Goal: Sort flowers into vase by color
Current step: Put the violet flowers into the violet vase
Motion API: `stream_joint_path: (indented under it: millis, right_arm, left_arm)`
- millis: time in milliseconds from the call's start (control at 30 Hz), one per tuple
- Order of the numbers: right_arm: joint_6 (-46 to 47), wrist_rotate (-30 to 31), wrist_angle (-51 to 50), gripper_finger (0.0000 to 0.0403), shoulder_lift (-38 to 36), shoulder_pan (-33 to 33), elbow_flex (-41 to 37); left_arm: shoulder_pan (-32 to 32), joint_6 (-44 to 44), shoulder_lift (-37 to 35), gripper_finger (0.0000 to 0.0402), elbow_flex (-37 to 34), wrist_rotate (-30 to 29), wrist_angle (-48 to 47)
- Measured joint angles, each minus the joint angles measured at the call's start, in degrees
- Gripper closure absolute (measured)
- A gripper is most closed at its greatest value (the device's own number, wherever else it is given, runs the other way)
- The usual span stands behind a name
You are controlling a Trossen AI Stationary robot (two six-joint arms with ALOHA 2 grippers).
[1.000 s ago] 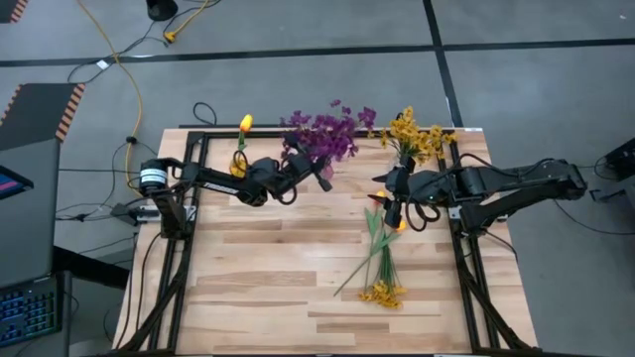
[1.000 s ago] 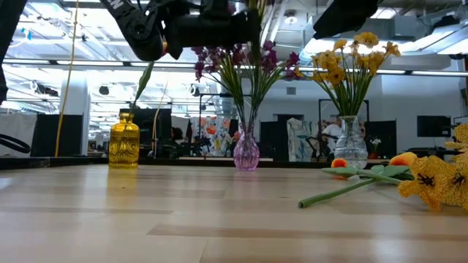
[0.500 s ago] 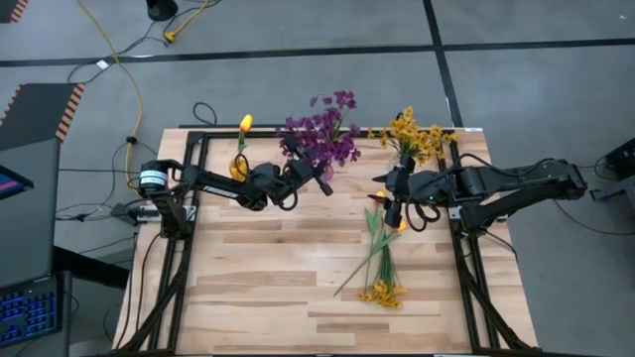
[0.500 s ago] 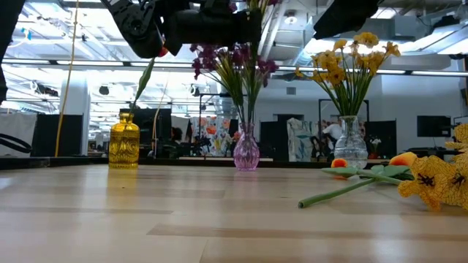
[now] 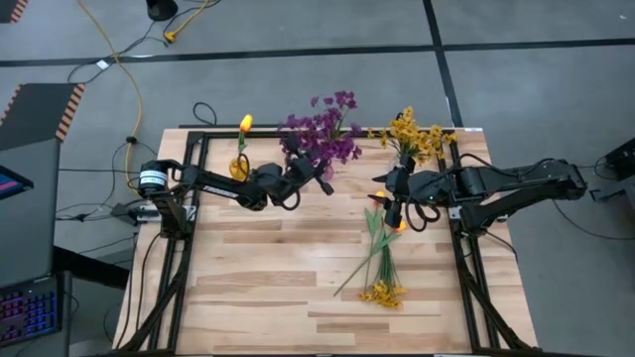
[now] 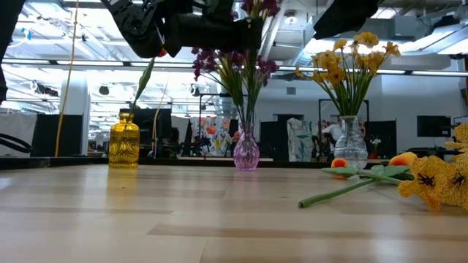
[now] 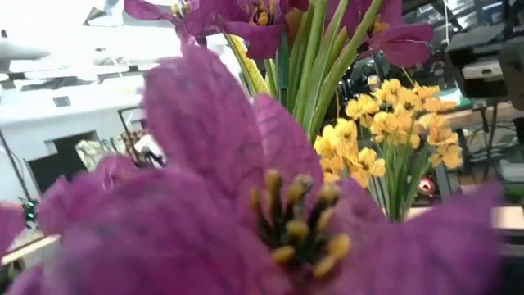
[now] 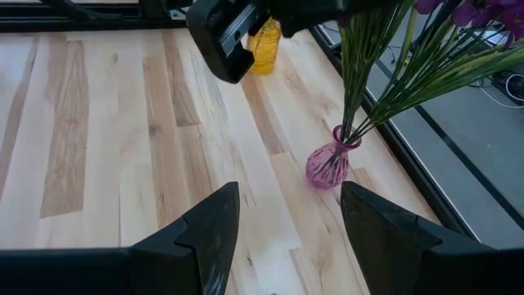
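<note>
Purple flowers (image 5: 322, 139) stand with their stems in a pink vase (image 6: 246, 152) at the far edge. My left gripper (image 5: 319, 178) hovers just near of them, high above the table (image 6: 219, 29); a purple blossom (image 7: 246, 205) fills its wrist view. Yellow flowers (image 5: 412, 134) stand in a clear vase (image 6: 349, 150). One orange bud (image 5: 245, 123) stands in a yellow vase (image 6: 124, 142). More sprigs (image 5: 380, 253) lie on the table: yellow clusters (image 5: 383, 294) and orange buds (image 5: 401, 225). My right gripper (image 5: 393, 206) is open above their far ends (image 8: 286, 238).
A black frame rail (image 5: 193, 208) borders the table on the left, right and far sides. Bare wood (image 5: 268, 278) spreads over the near left. The three vases stand in a row along the far edge. Beyond the table is a large room.
The purple bunch has swung: its blossoms that leaned toward the table's right now stand more upright and closer together over the pink vase. My left gripper has stayed close by them. My right gripper has kept still.
</note>
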Motion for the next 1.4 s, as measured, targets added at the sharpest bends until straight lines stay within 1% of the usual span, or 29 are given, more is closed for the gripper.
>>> stream_joint_path:
  millis: [200,500,833,1033,1133,1400]
  right_arm:
    - [0.0,0.0,0.01,0.0164,0.0,0.0,0.0]
    - [0.0,0.02,0.03,0.0164,0.0,0.0,0.0]
    - [0.0,0.02,0.03,0.0164,0.0,0.0,0.0]
    - [0.0,0.02,0.03,0.0164,0.0,0.0,0.0]
    - [0.0,0.02,0.03,0.0164,0.0,0.0,0.0]
    - [0.0,0.02,0.03,0.0164,0.0,0.0,0.0]
  left_arm:
    - [0.21,-2.47,-0.02,0.039,0.0,0.39,-2.92]
    - [0.2,-2.58,-0.02,0.0384,0.0,0.35,-6.4]
    - [0.2,-7.82,-0.02,0.0384,0.0,1.6,-6.47]
    - [0.21,-10.9,-0.02,0.0384,0.0,1.63,-4.15]
    - [0.2,-12.64,-0.02,0.0384,0.0,1.04,-3.9]
    - [0.22,-18.63,-0.02,0.0384,0.0,-4.71,-4.05]
